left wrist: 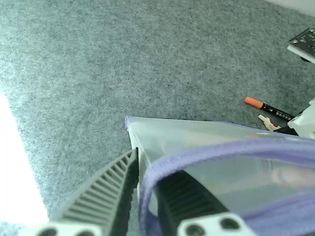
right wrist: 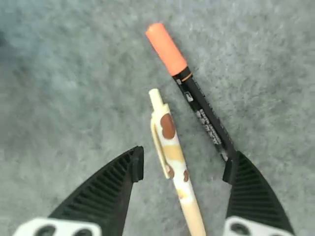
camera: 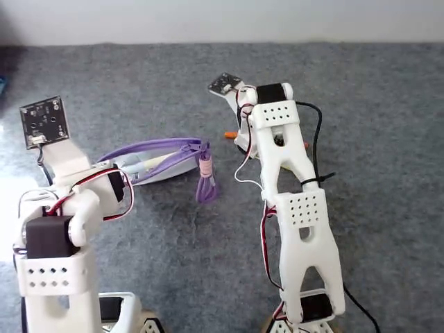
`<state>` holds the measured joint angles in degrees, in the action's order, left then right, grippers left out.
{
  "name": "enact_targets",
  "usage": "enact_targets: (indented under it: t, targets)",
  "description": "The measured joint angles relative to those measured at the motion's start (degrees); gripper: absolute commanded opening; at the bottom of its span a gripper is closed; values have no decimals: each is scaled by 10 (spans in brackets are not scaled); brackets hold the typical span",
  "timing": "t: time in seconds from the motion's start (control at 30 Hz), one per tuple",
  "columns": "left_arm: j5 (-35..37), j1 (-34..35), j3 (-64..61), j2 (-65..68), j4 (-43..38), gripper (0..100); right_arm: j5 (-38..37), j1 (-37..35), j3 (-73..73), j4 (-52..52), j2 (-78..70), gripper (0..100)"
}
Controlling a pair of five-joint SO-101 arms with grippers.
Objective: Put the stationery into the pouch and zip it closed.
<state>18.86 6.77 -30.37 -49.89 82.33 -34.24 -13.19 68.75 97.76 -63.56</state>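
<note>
Over at the left side of the grey-covered table (camera: 374,76), the left gripper (left wrist: 145,164) has its jaws pinched tight on one end wall of the clear pouch (left wrist: 221,147), one jaw outside the plastic and the other inside the mouth. The pouch lies left of the table's middle with its mouth gaping. It looks thin and floppy, with a purple zip band (left wrist: 211,150) as its only firm line, so I'd expect it to sag or fold if pulled anywhere but along that band. A purple wrist strap (camera: 206,186) trails off its right end and could catch on anything passing close. Around the table's middle, the right gripper (right wrist: 186,157) hangs low with its jaws spread wide, holding nothing, straddling two pens on the surface. Between the jaws is a cream pen (right wrist: 173,147) with brown patches, and beside it a black marker (right wrist: 197,105) with an orange cap, its tail end just at one jaw. Both look light, stiff and smooth, likely to roll or slide, so a grip across the mid-barrel seems safest. They lie close together, so closing now might catch both. There is open cover toward the far and right edges, but the path to the pouch mouth is short and passes the strap.
</note>
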Motion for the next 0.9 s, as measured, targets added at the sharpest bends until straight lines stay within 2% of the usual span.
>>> enact_targets:
  t: [0.2,0.4,0.47,0.53,0.9]
  targets:
    - [0,0,0,0,0,12,-1,-2,50,19,-46,256]
    - [0,0,0,0,0,12,-1,1,74,19,-63,0]
    - [0,0,0,0,0,12,-3,-5,74,19,-79,35]
    - [0,0,0,0,0,12,-2,-2,67,19,-78,9]
    - [0,0,-1,0,0,12,-3,-2,71,25,-70,8]
